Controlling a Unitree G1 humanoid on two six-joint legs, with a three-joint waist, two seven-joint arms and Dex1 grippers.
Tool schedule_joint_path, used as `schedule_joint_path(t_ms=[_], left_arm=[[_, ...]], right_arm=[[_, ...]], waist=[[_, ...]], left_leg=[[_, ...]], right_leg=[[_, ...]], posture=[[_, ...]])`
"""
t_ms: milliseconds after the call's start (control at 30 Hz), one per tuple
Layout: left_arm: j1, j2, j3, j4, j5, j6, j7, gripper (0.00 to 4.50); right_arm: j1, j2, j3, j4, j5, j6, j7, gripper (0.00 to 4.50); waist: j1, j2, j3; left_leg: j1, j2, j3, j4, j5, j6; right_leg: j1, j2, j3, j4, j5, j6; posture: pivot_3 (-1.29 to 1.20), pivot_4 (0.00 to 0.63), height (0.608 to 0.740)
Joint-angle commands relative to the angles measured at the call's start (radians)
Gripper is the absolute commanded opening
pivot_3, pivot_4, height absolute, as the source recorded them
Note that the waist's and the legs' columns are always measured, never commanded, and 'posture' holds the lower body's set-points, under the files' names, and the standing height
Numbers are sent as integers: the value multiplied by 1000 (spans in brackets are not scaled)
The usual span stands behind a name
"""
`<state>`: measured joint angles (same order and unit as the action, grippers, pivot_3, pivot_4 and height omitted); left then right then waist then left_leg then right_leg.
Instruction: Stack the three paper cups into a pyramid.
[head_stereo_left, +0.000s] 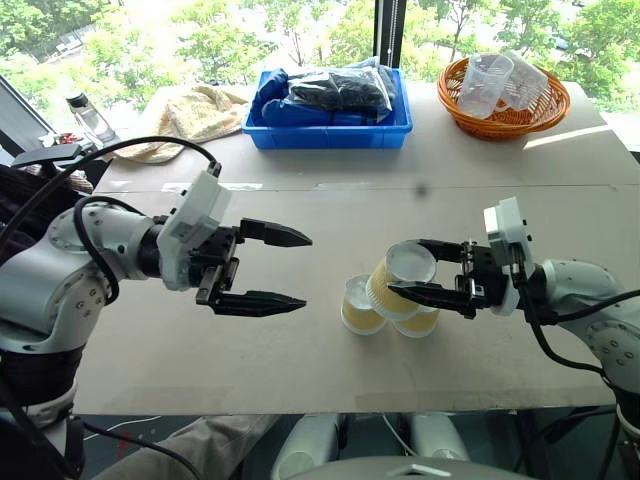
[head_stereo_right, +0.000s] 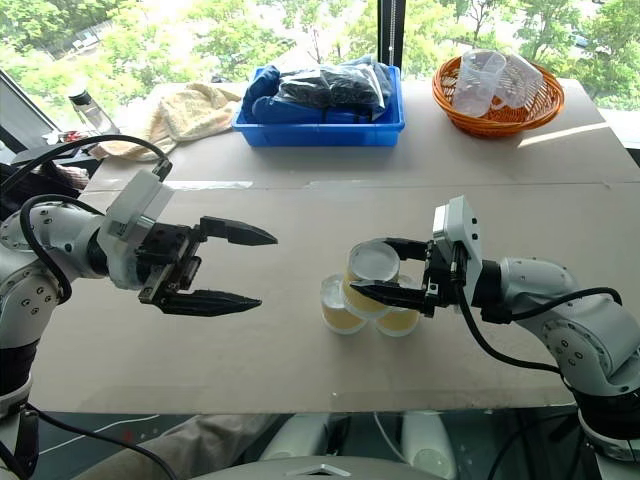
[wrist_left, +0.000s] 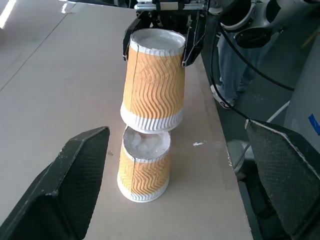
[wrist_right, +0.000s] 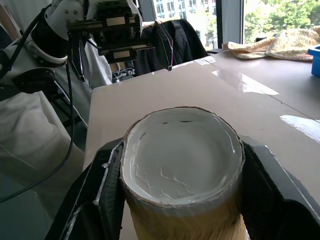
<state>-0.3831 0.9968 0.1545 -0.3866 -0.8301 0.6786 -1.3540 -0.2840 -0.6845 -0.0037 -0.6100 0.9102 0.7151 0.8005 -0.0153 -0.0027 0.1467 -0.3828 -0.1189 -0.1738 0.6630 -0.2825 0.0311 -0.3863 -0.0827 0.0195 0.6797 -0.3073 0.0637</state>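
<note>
Cups sit in a tight cluster near the middle of the desk, toward our near edge. Two of them stand upside down side by side: the left base cup and the right base cup, white bases up. Our right gripper reaches in from the right, clamped on the top cup, also inverted and a little tilted, right above the pair.

From the head we can't tell if that cup rests on the bases. The left wrist view helps: there the held cup's rim sits just over one base cup's white base, touching or nearly so, black fingers pinching its upper end. The right wrist view gives us the cup's white base wedged between the two fingers.

Our left gripper hangs to the left of the cluster, apart from it, spread wide with nothing in it.

Far side: a blue bin, an orange basket of clear plastic cups, a towel.
</note>
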Motion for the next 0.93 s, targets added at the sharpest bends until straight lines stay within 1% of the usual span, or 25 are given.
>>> schedule_joint_path(t_ms=[33,67,167,300,433,500,567,600,633,700,767,800,867,933], left_arm=[[1,11,32,-32,-27,4,9,4500],[2,10,31,-32,-26,4,9,4500],[2,9,29,-31,-24,3,9,4500],[6,7,30,-28,-23,0,9,4500],[33,12,47,-25,-27,9,18,4500],[108,0,71,-33,-3,-7,44,4500],[193,-60,98,-60,8,7,168,4500],[234,-75,100,-73,17,18,209,4500],[286,-95,99,-84,63,-16,240,4500],[408,-133,98,-84,156,-93,281,4500],[469,-187,96,-34,249,-189,350,4500],[484,-201,85,-9,300,-236,378,4500],[493,-238,66,48,360,-301,410,4500],[498,-267,51,92,385,-356,403,4500]], right_arm=[[-14,-9,3,-6,-7,4,7,2714],[-17,-7,3,-5,-7,4,6,3231],[-28,-2,-10,-7,10,7,-1,4474],[-17,-25,-61,-16,39,14,-1,4474],[45,-91,-148,-32,86,43,9,4474],[156,-152,-249,-31,97,45,62,4474],[282,-189,-359,-8,86,9,153,4474],[330,-200,-394,8,80,-5,188,4474],[377,-200,-421,27,54,-32,217,4474],[444,-161,-442,112,-20,-132,270,4474],[468,-123,-417,234,-142,-273,290,4474],[466,-104,-399,292,-196,-347,306,4474],[424,-41,-370,429,-270,-477,319,4474],[383,5,-348,535,-326,-580,326,4474]], waist=[[0,0,0],[0,0,0],[0,0,0],[1,0,0],[2,0,0],[4,0,0],[7,0,0],[7,-1,1],[7,-1,1],[1,-2,1],[4,-3,1],[6,-3,1],[11,-3,1],[13,-3,1]], left_leg=[[0,0,0,0,0,0],[0,0,0,0,0,0],[0,0,0,0,0,0],[0,0,0,0,0,0],[0,0,0,0,0,0],[0,0,0,-1,0,0],[-1,0,0,-2,0,0],[0,0,1,-2,0,1],[0,0,1,-3,0,1],[1,0,1,-2,0,1],[5,0,3,-3,-1,1],[7,0,3,-4,-1,1],[7,0,3,-3,-1,1],[9,0,2,-4,0,1]], right_leg=[[0,0,0,0,0,0],[0,0,0,0,0,0],[0,0,0,0,0,0],[0,0,0,0,0,0],[0,0,0,0,0,0],[0,0,0,-1,0,0],[0,-1,0,-2,0,0],[1,-1,0,-2,0,0],[0,-1,0,-2,0,0],[1,-1,0,-2,0,0],[4,-1,2,-1,0,0],[7,-1,2,-2,0,0],[7,-1,2,-2,0,0],[8,-1,1,-1,0,0]], posture=[[0,150,740],[0,150,740],[0,150,740],[0,150,740],[0,150,740],[0,150,740],[0,150,740],[0,150,740],[0,150,740],[0,150,740],[0,150,740],[0,150,740],[0,150,740],[0,150,740]])
